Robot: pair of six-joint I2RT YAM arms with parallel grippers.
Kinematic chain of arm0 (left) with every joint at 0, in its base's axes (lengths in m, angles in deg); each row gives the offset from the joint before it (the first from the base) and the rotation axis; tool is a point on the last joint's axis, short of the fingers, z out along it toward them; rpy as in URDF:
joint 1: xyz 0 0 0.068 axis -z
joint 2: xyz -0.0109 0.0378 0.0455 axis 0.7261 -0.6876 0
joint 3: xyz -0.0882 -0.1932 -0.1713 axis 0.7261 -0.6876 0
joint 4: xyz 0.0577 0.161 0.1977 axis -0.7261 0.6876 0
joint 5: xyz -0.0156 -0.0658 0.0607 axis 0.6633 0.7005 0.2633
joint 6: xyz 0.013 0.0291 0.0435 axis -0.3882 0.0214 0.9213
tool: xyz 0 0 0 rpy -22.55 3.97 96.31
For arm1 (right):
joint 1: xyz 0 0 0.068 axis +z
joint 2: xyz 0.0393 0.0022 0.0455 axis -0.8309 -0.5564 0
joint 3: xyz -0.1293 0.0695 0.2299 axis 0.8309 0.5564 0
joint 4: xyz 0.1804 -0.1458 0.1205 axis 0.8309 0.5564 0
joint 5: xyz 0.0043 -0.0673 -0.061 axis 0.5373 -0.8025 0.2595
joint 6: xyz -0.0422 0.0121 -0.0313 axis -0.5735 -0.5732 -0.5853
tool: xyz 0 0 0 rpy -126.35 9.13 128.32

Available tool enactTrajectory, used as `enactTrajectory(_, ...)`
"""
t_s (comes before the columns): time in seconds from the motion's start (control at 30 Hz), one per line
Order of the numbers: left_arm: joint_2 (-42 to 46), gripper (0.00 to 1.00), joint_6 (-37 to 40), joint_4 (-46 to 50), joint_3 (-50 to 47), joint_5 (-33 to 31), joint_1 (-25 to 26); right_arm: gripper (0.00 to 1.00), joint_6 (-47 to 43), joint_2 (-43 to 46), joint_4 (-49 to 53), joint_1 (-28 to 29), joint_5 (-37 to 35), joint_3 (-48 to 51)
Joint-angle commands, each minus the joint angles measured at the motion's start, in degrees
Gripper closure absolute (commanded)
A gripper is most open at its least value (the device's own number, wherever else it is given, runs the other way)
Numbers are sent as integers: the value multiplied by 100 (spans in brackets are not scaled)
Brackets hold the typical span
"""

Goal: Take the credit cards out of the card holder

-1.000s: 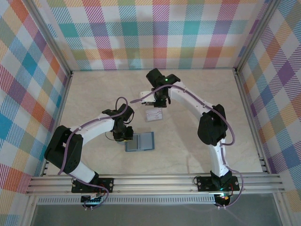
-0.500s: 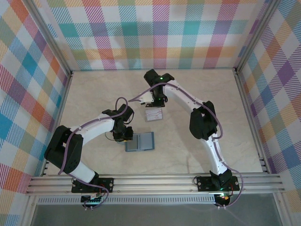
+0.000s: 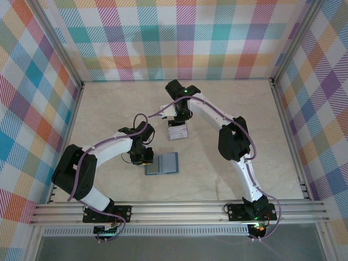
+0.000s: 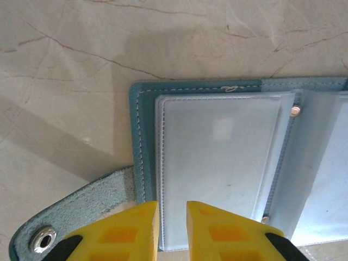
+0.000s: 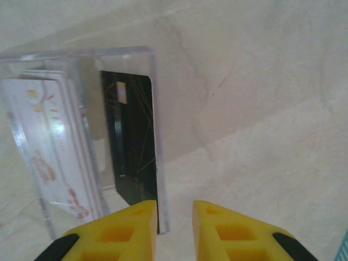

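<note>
An open blue card holder (image 3: 163, 164) lies flat on the pale table (image 3: 228, 103), with the left gripper (image 3: 145, 157) at its left edge. A small stack of cards (image 3: 178, 134) lies further back, the right gripper (image 3: 179, 123) at its far edge

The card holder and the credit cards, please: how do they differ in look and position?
The card holder is teal and lies spread open; the credit cards are whitish and black, outside it. The holder is larger than the cards. The holder lies nearer the arm bases, the cards farther back. Both are on the table, apart.
</note>
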Motion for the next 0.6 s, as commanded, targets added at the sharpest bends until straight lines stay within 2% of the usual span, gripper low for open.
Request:
enactTrajectory(0.0,-29,79,-32,82,-64,-75,-80,73,31,-14,-279,-16,-85,-82)
enactTrajectory(0.3,-58,79,-17,51,-20,-78,-75,71,347,67,-503,-8,-71,94)
enactTrajectory(0.43,-79,79,13,13,18,-105,-131,69,966,329,-846,-8,-106,287)
enactTrajectory(0.57,-56,81,55,-72,23,-50,-251,59,1939,852,-1389,-8,-37,871)
